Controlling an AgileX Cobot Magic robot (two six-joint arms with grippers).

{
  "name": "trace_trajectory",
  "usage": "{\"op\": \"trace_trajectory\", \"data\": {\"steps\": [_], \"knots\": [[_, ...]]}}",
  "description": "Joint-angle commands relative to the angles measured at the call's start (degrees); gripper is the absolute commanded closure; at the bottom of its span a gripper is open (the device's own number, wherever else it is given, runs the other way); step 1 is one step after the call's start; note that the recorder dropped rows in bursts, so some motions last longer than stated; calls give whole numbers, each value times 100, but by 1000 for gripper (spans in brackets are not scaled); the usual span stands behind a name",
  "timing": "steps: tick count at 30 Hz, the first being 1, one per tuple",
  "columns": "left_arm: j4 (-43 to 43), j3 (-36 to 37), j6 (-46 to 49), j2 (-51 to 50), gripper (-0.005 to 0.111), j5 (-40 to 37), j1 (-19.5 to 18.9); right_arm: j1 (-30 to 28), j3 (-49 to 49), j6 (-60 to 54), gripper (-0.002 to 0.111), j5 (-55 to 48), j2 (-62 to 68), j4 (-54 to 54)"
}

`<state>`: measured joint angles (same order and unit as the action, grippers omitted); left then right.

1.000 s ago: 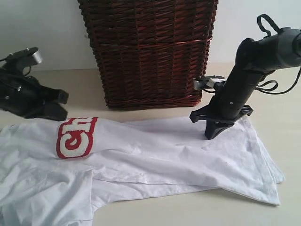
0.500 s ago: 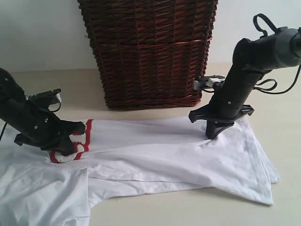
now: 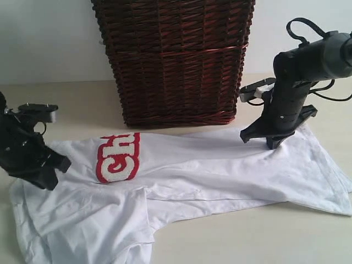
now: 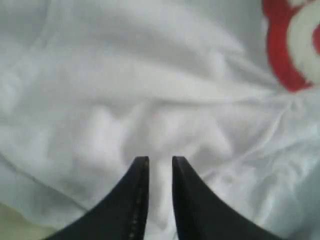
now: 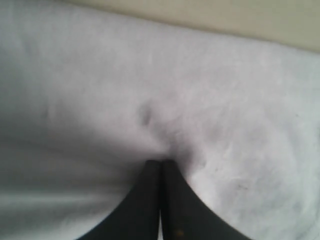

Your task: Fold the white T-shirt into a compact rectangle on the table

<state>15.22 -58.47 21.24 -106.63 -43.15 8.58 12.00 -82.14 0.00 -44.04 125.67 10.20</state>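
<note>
The white T-shirt (image 3: 220, 170) lies stretched across the table (image 3: 247, 236), folded lengthwise, one sleeve nearest. The left gripper (image 3: 54, 173) sits at its lettered end, fingers narrowly parted, holding nothing. Farther back, the right gripper (image 3: 273, 144) pinches the hem, pressed tight. The long fold looks laid; next, I judge, comes regripping for a crosswise fold
</note>
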Motion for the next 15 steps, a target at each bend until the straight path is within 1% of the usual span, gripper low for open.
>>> {"op": "trace_trajectory", "data": {"steps": [1,2,4,6,8,10,15], "knots": [[-211,30,-180,-89,69,-330,-3,-72,180,-391,108,190,-77,-431],[-85,30,-117,-32,66,-351,-3,-72,180,-553,106,231,-203,-653],[234,-33,364,123,62,-518,106,-72,180,-687,102,336,-361,-857],[653,-35,965,377,62,-684,276,-72,180,-811,98,414,-546,-1066],[1107,-13,1389,674,62,-846,574,-72,180,-811,96,478,-705,-1076],[1278,110,1504,949,62,-900,1040,-72,180,-811,95,489,-796,-1089],[1056,808,1319,1221,62,-837,2447,-72,180,-811,95,467,-880,-1179]]}}
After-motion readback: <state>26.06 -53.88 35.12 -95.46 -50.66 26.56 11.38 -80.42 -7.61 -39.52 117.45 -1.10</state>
